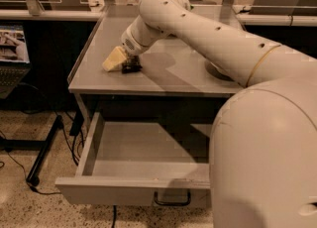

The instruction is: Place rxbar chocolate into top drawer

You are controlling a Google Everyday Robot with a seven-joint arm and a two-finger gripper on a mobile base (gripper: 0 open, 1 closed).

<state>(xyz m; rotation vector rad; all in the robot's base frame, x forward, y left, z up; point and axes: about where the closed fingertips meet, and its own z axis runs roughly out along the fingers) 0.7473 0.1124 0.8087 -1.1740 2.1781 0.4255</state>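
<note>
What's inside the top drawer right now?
Open grey metal drawer: only bare floor shows; its right part is hidden by the robot's body. Hand is up on the tabletop.

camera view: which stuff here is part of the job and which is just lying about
Job:
- rxbar, on the table
- gripper, down at the rxbar
- top drawer, pulled open

Lying about:
- screen, far left
- cables, on the floor

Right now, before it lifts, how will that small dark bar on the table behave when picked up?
The rxbar chocolate, at the end effector on the table, looks small and flat, so probably light and unlikely to roll. It lies low against the smooth top, so it may slide when nudged. Stiffness I cannot judge from here.
</note>
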